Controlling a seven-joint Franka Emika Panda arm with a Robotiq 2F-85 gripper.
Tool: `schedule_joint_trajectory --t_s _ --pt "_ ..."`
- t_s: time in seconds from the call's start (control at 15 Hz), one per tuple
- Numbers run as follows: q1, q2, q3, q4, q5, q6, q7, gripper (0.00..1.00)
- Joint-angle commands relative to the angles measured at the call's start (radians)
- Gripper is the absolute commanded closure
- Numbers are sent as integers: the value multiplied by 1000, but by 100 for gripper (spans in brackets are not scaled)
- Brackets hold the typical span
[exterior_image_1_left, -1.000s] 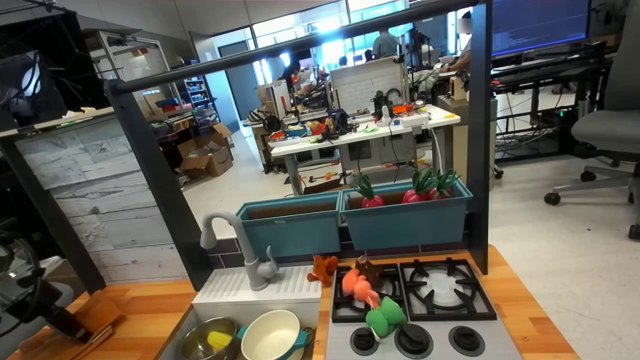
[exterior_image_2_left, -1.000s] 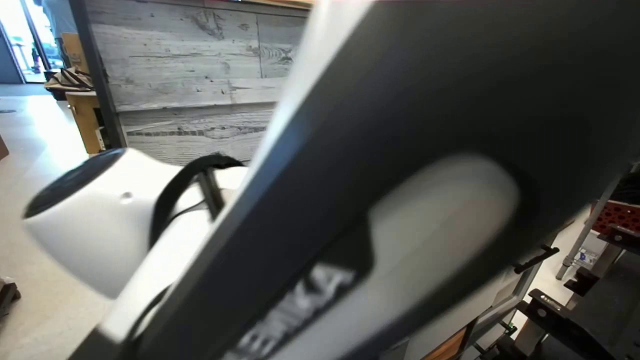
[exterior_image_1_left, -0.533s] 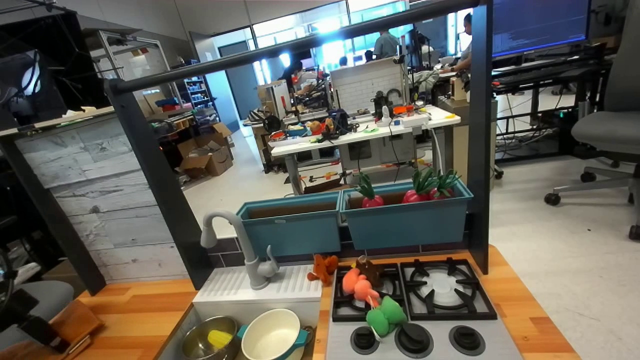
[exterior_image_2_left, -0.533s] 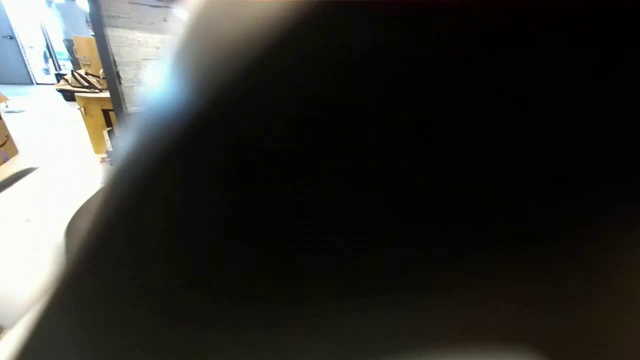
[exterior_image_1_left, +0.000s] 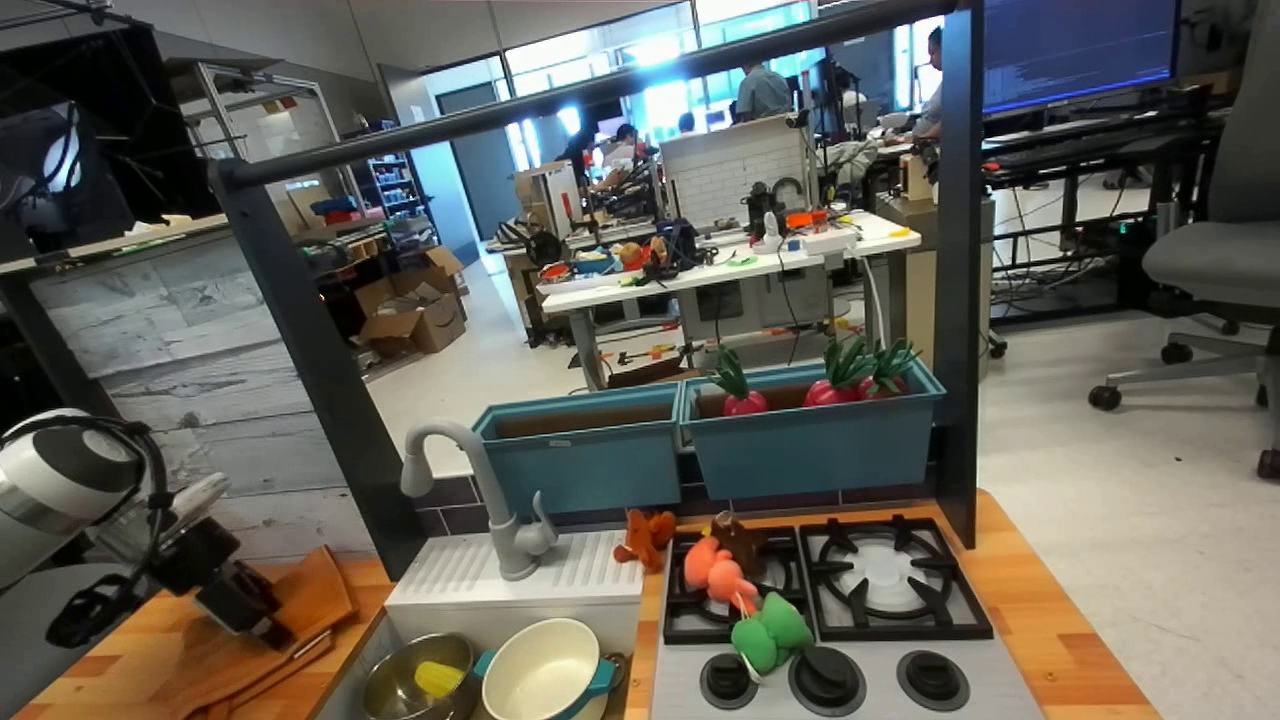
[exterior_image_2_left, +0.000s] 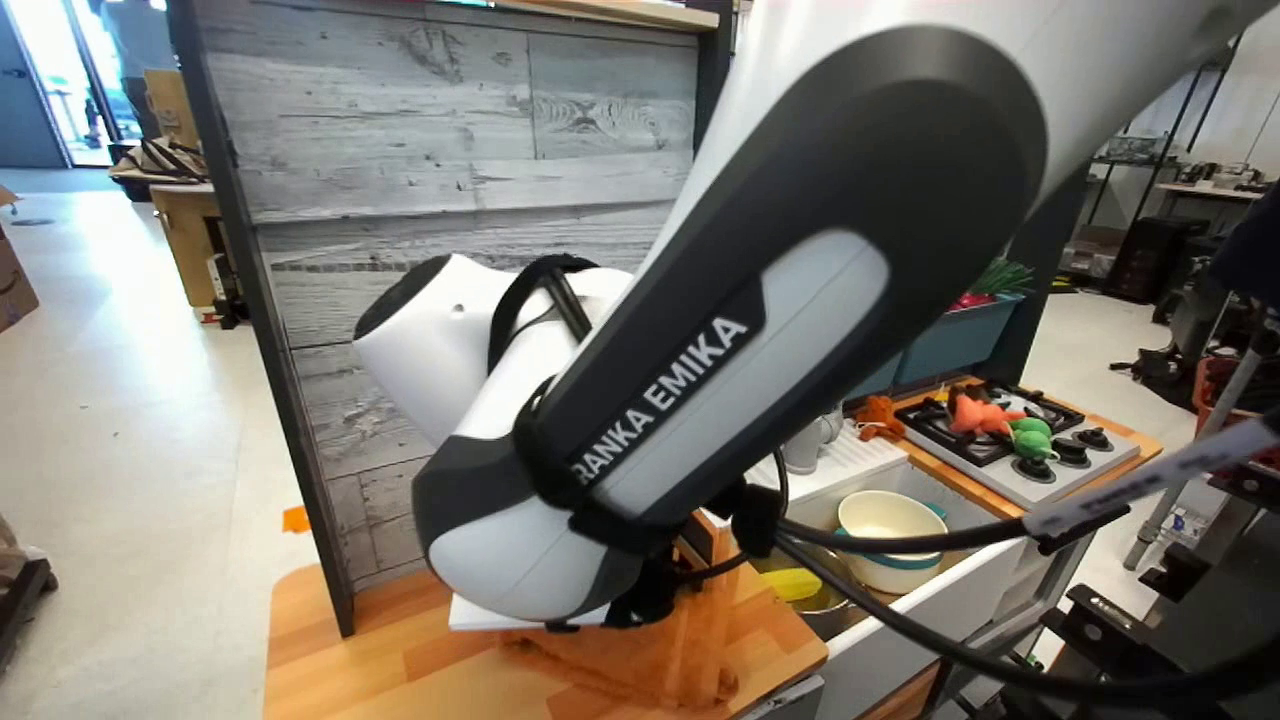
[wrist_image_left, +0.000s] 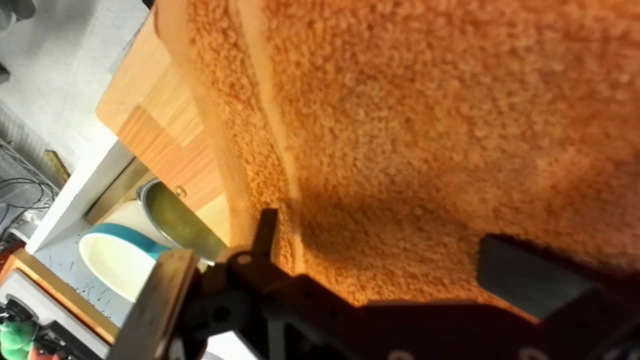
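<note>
Surface (exterior_image_2_left: 360, 660): wooden, lower left in an exterior view.
Fingers (wrist_image_left: 525, 277): spread wide, gripping nothing, at the wrist view's bottom.
Orange towel (wrist_image_left: 425, 125): rumpled just beyond them, upper right there.
Towel grip: straddling a raised fold low down should hold soft cloth best.
Arm (exterior_image_2_left: 700, 350): sloping from upper right in an exterior view, wrist (exterior_image_1_left: 195, 555) low over the towel.

This is a lab: a cluttered workbench (exterior_image_1_left: 715, 272) and monitor (exterior_image_1_left: 1080, 45) stand beyond a mock kitchen (exterior_image_1_left: 580, 585).
</note>
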Motion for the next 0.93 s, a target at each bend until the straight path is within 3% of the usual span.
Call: schedule_joint_trajectory --t_s 0.0,0.33,0.6,0.67,0.87 --pt "62 -99 -31 -96 -49 43 19 0" --pt "174 -325 -55 -292 -180 96 -34 0" --pt "240 -523 -73 -463 -236 224 5 0" --pt "219 -391 -65 -307 -202 150 -12 0" --pt "212 -492 -39 -393 -232 168 0 0"
